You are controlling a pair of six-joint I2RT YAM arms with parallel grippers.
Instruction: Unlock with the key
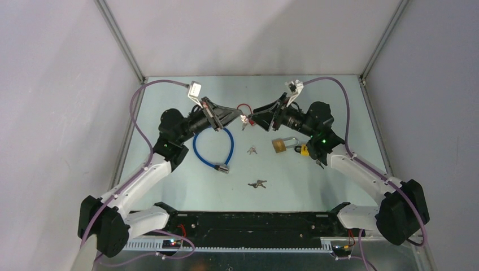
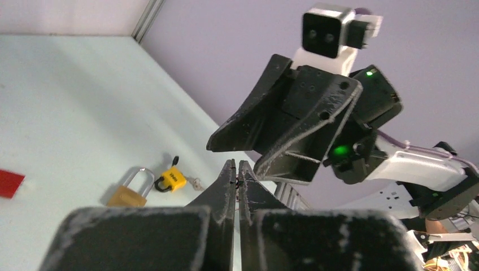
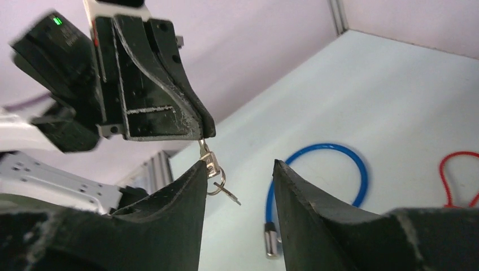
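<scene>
A small silver key (image 3: 210, 164) on a ring, with a second key (image 3: 229, 195) dangling from it, hangs in the air over the middle of the table. My left gripper (image 1: 240, 117) is shut on the key's top end; its pinched tips (image 3: 203, 134) show in the right wrist view. My right gripper (image 3: 238, 165) faces it, open, and the key bunch lies against its left finger (image 3: 186, 192). A brass padlock (image 1: 280, 145) and a small yellow padlock (image 1: 303, 149) lie on the table under the right arm.
A blue cable lock (image 1: 212, 148) lies below the left gripper, and a red cable loop (image 1: 244, 106) lies behind both grippers. Two loose key bunches (image 1: 252, 150) (image 1: 257, 183) rest on the table nearer the arm bases. Side walls enclose the table.
</scene>
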